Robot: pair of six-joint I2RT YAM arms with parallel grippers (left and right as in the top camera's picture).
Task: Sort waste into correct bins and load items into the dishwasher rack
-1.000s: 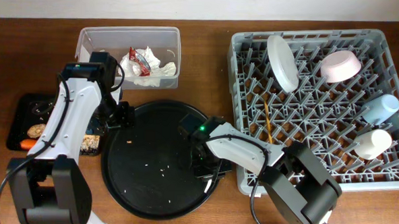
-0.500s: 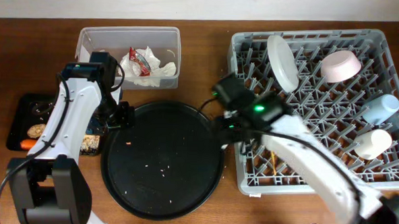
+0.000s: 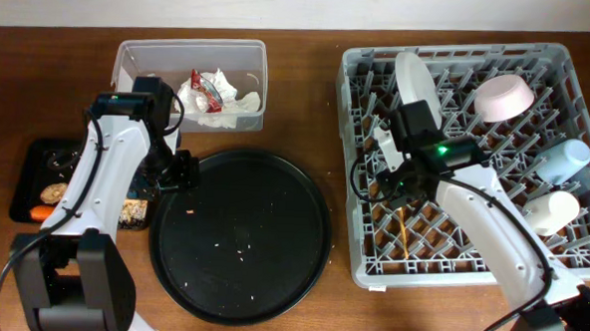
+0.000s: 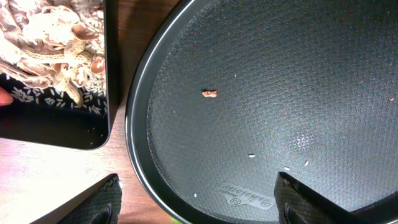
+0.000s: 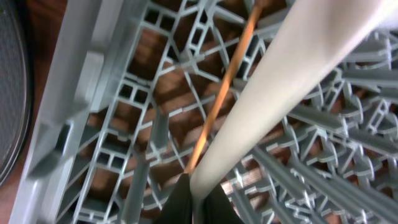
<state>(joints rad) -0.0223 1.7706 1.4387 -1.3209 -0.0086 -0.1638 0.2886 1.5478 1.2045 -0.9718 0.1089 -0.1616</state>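
Over the rack (image 3: 349, 118), the right gripper (image 5: 196, 199) has its jaws clamped on the white fork (image 5: 280, 81).
The chopsticks (image 3: 403, 215), plate (image 3: 418, 91), bowl (image 3: 504, 98), blue cup (image 3: 565, 157) and white cup (image 3: 552, 212) sit in the rack, and the fork hangs just above it, not yet set down. The napkin (image 3: 243, 101) and wrapper (image 3: 203, 92) lie in the clear tub (image 3: 190, 46). The left gripper (image 4: 199, 202) hangs with jaws apart over the round tray (image 3: 242, 233), where a brown lump (image 4: 209, 94) and some grains (image 4: 251, 155) wait. The job looks nearly done.
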